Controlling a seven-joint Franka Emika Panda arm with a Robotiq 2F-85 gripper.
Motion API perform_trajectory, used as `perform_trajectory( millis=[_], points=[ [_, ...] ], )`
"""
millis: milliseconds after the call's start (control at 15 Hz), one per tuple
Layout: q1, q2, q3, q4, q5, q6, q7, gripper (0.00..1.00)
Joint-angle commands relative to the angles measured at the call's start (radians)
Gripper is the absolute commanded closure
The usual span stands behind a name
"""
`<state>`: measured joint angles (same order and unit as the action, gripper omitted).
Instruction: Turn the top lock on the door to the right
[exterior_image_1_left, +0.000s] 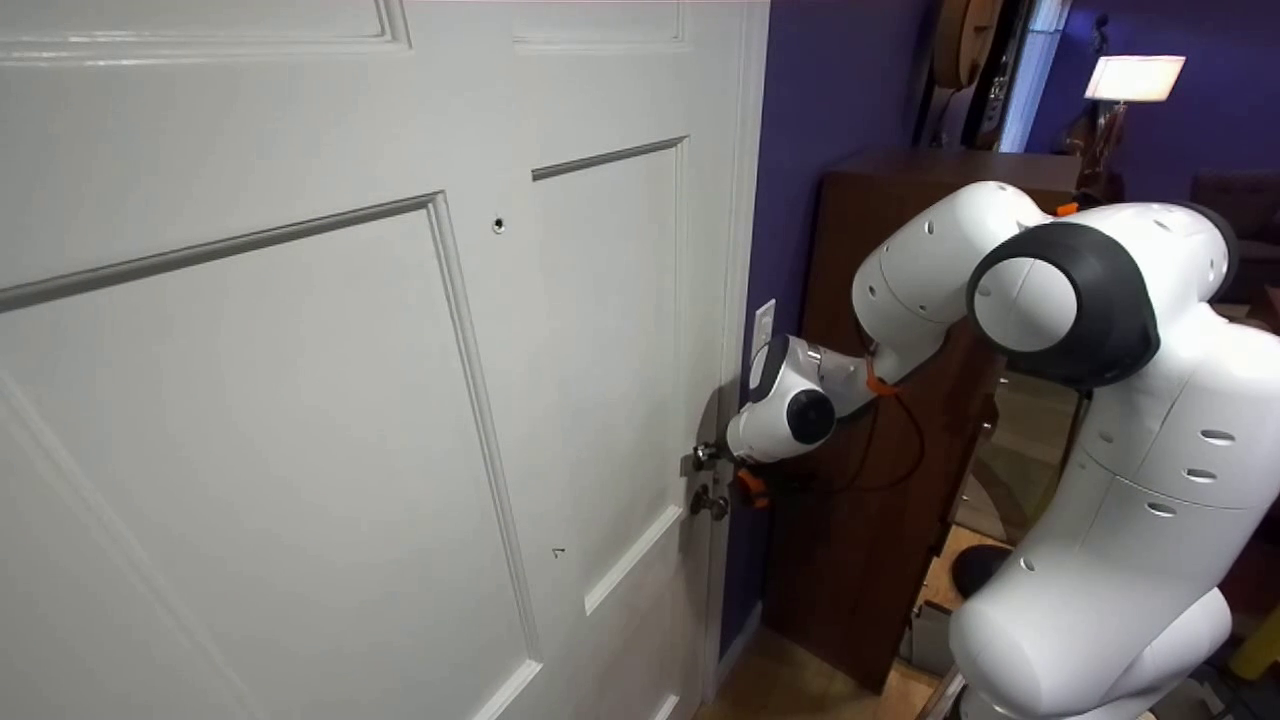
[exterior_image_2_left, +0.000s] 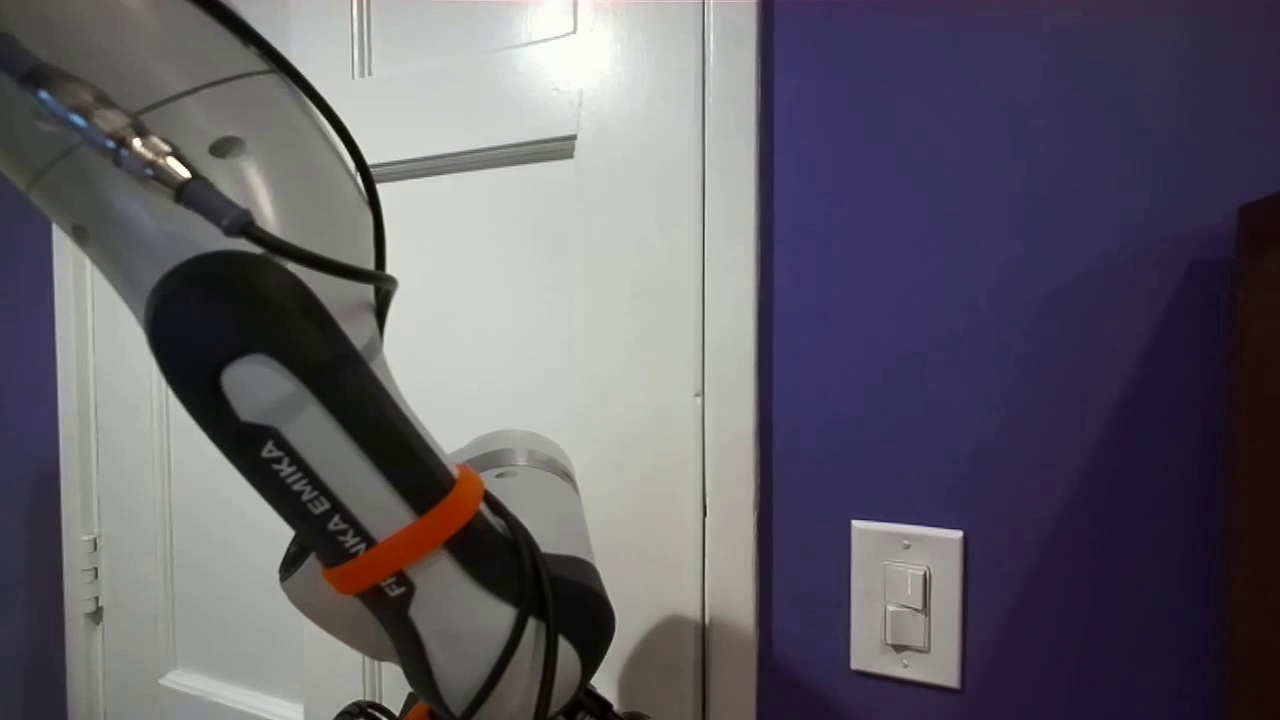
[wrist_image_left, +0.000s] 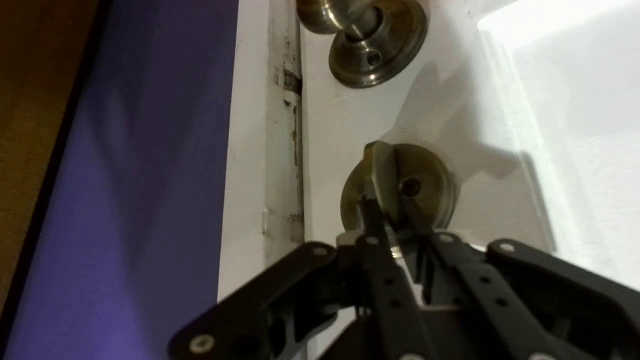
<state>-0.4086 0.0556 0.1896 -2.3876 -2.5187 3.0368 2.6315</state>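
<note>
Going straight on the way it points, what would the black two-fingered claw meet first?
Probably the round brass-coloured lock plate on the white panelled door. In the wrist view, the claw seems to straddle the flat brass-coloured thumb-turn; depth is unclear, so any remaining gap may be slight.

White shells (exterior_image_1_left: 1110, 550) and black joint caps (exterior_image_1_left: 1125, 310) covered the arm (exterior_image_1_left: 1190, 410) I operated from a distance, its pale FRANKA EMIKA lettering (exterior_image_2_left: 332, 518) crossed by an orange band (exterior_image_2_left: 410, 543), black cable (exterior_image_2_left: 312, 260) running from a silvery connector (exterior_image_2_left: 150, 158). My gripper (wrist_image_left: 392, 214) was matte black, with angular links (wrist_image_left: 260, 295) and round, pale metal screw heads (wrist_image_left: 202, 344).
</note>
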Motion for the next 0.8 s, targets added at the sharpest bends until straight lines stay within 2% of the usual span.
perform_trajectory(
  millis=[0,267,333,400,533,600,733],
  points=[
    [-0.030,-0.008,0.030,-0.008,0.000,-0.067,0.068,0.96],
    [-0.033,-0.004,0.046,-0.015,0.001,-0.105,0.147,0.96],
    [-0.062,-0.001,0.061,0.005,0.051,-0.091,0.091,0.96],
    [-0.065,0.002,0.060,0.006,0.025,-0.089,0.130,0.96],
    [-0.096,0.004,0.086,0.016,0.086,-0.087,0.088,0.96],
    [-0.104,0.008,0.094,0.017,0.060,-0.086,0.132,0.96],
    [-0.133,0.013,0.117,0.023,0.096,-0.083,0.101,0.96]
  ],
)
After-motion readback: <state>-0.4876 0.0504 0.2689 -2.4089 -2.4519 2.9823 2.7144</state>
